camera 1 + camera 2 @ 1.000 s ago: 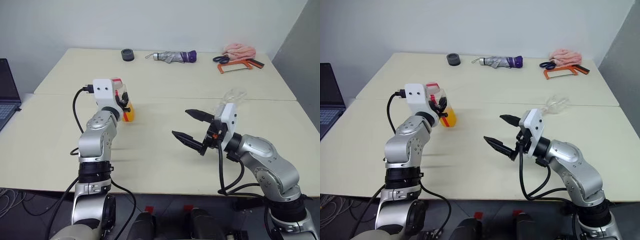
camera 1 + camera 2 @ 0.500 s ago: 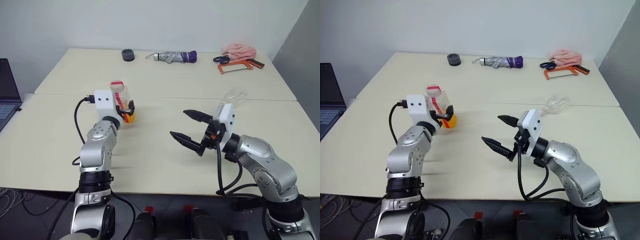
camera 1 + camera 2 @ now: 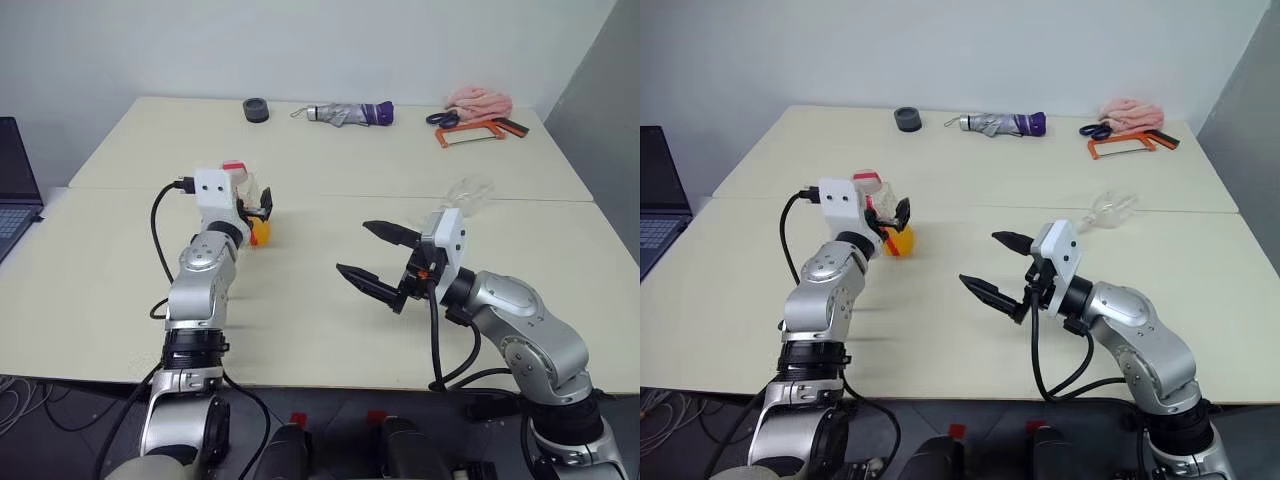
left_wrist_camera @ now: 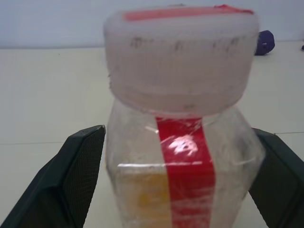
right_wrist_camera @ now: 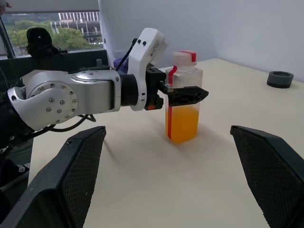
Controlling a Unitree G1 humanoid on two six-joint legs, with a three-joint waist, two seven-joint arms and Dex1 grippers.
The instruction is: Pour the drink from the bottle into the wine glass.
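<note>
Left wrist view: fingers (image 4: 78,178) spread, flanking the upright bottle (image 4: 183,142).

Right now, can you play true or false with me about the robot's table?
1. The bottle stands upright on the table. True.
2. The left gripper is squeezing the bottle. False: its fingers are open on either side of it.
3. The drink is orange-yellow. True.
4. The right gripper holds the wine glass. False: it is open and empty, and the glass lies on its side behind it.
5. The bottle's cap is off. False: the cap is on.
</note>
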